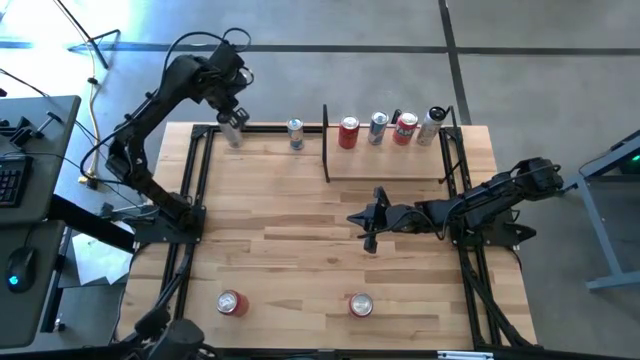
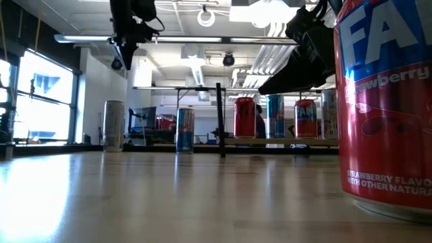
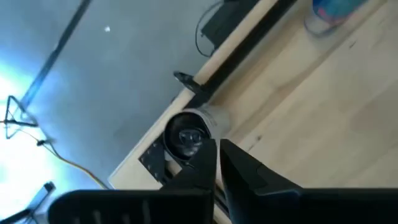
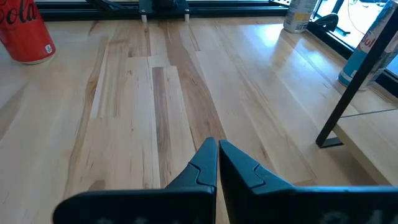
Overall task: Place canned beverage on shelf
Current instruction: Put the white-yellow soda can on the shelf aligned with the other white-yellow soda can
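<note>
The left gripper (image 1: 232, 122) hangs above a silver can (image 1: 233, 133) at the table's far-left corner, fingers closed, holding nothing. The right gripper (image 1: 356, 217) rests mid-table, closed and empty.

Just beyond the dark left gripper (image 1: 232, 122) stands a plain silver can (image 1: 233, 133), and farther along the same edge a silver can with a blue band (image 1: 295, 133). On the pale wood shelf (image 1: 385, 162) the row runs red can (image 1: 348, 132), silver-blue can (image 1: 377, 127), red-and-white can (image 1: 405, 129), whitish can (image 1: 431, 126). Near the black right gripper (image 1: 371, 222), the blond striped tabletop (image 1: 300, 250) carries two red cans (image 1: 232, 303) with silver tops.
</note>
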Motion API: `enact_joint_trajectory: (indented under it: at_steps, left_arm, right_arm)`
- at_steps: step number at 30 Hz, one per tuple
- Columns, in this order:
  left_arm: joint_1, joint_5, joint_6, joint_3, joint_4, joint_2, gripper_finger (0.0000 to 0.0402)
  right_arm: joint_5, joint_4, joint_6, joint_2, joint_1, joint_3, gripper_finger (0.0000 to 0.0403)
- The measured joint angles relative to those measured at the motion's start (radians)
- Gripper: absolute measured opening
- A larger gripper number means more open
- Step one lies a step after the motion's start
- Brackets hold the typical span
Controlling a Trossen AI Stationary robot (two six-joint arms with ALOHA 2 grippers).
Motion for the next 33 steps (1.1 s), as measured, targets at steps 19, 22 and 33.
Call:
enact_joint_trajectory:
  at_steps: [19,22,33]
  left_arm:
    - [0.005,-0.068,0.007,-0.243,0.111,0.034,0.032]
    - [0.046,-0.034,0.006,-0.243,0.126,0.044,0.0323]
    - [0.158,0.03,-0.037,-0.227,0.159,0.1,0.0322]
  right_arm:
    - [0.0,0.0,0.0,0.0,0.0,0.0,0.0]
    - [0.0,0.0,0.0,0.0,0.0,0.0,0.0]
    - [-0.002,0.0,0.0,0.0,0.001,0.0,0.0]
